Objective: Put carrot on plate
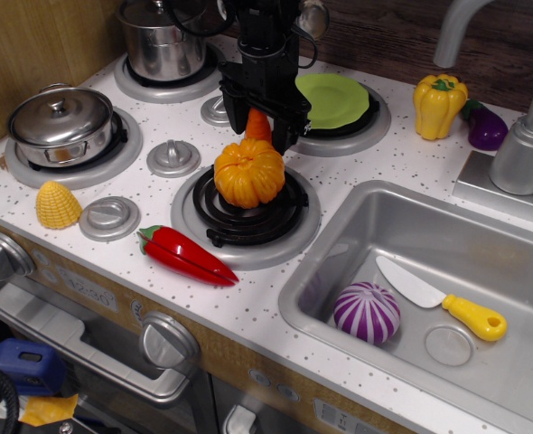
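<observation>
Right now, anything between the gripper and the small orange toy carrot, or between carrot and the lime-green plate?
Nothing visible in either gap. The black gripper straddles the small orange plastic carrot, its jaws either side of the tip. The round ribbed orange pumpkin sits in front of the carrot, away from the flat lime-green plastic plate, which lies bare to the right.

Between my jaws, the carrot looks smooth glossy plastic; below them, a ribbed shiny pumpkin.
</observation>
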